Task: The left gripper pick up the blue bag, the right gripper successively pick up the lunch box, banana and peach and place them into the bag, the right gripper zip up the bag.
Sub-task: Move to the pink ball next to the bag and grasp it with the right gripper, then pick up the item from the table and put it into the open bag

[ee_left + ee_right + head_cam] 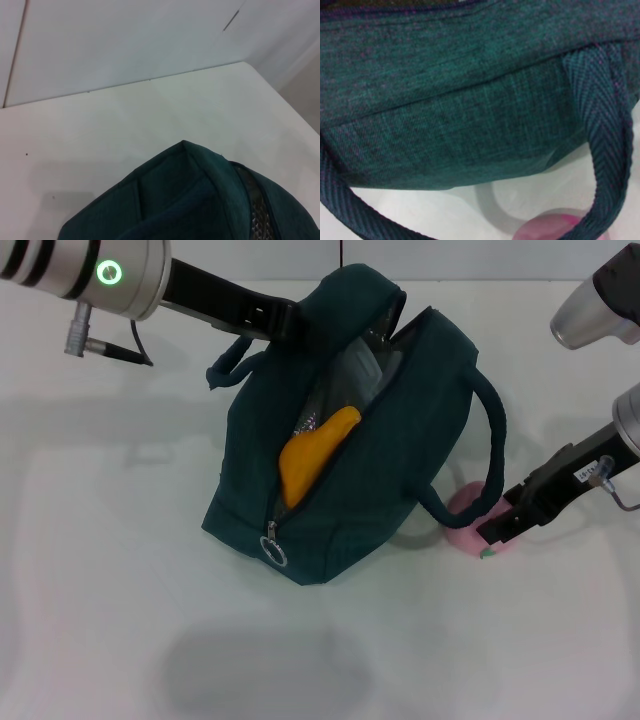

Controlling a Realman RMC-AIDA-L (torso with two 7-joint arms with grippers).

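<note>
**Peach stage: two items in the bag, one on the desk**

Right pincer (492, 536) sits low at 4 o'clock of the head view, tips at the pink peach (470, 524); the fingers appear to straddle the fruit, but whether they are clamped on it I cannot tell. The peach rests on the desk (120, 640), just beside the bag's near wall, under the drooping handle loop (492, 430).

Left pincer (283, 322) is at 11 o'clock, together on the far end of the blue bag (350, 500), propping that end up so the mouth gapes. Left wrist view shows only the bag's raised corner (182, 150).

Inside the open slot: the banana (312, 455), yellow-orange, and behind it a grey translucent lunch box (360, 370). Zip pull ring (274, 552) hangs at the near end, at 6 o'clock of the bag; zip fully undone.

Progress, judged: bag held, lunch box and banana placed. Remaining: lift the peach, drop it in, then close the zip.
</note>
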